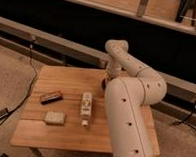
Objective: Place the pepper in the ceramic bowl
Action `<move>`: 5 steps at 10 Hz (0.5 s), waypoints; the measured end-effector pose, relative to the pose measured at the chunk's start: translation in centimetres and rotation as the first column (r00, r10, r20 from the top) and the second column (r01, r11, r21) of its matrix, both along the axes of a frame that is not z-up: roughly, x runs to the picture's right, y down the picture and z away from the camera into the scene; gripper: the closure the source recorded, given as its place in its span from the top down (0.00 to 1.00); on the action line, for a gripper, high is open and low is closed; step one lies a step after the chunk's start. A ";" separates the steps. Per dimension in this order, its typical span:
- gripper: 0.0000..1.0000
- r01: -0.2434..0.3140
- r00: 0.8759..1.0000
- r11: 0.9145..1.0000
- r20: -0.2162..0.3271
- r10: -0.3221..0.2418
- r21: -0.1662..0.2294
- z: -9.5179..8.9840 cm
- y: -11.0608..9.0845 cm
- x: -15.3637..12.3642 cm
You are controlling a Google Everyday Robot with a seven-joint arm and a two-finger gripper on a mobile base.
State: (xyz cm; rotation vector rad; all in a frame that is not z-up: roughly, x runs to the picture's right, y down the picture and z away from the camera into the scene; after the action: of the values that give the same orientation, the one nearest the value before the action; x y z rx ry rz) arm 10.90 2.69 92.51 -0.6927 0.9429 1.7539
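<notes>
My gripper (104,84) is at the far right part of the wooden table (66,81), low over the top, mostly hidden behind my own white arm (127,110). The pepper does not show at the gripper; I cannot tell whether it is held. The ceramic bowl is hidden, probably behind my arm.
A dark brown-red rectangular block (51,96) lies at the table's left. A pale flat packet (55,118) lies in front of it. A white bottle (86,104) lies on its side mid-table. A rail (53,45) runs behind the table. Cables (20,101) hang at the left.
</notes>
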 end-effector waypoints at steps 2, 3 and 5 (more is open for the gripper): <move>0.80 -0.006 1.000 1.000 0.005 0.006 -0.001 -0.1 -0.2 0.0; 0.80 -0.010 1.000 1.000 0.011 0.010 -0.004 -0.1 -0.2 -0.1; 0.80 -0.016 1.000 1.000 0.025 0.017 -0.009 -0.2 -0.2 -0.4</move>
State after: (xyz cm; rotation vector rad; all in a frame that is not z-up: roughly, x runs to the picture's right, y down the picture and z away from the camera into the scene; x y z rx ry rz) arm 10.51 2.45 92.32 -0.7284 0.9301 1.7526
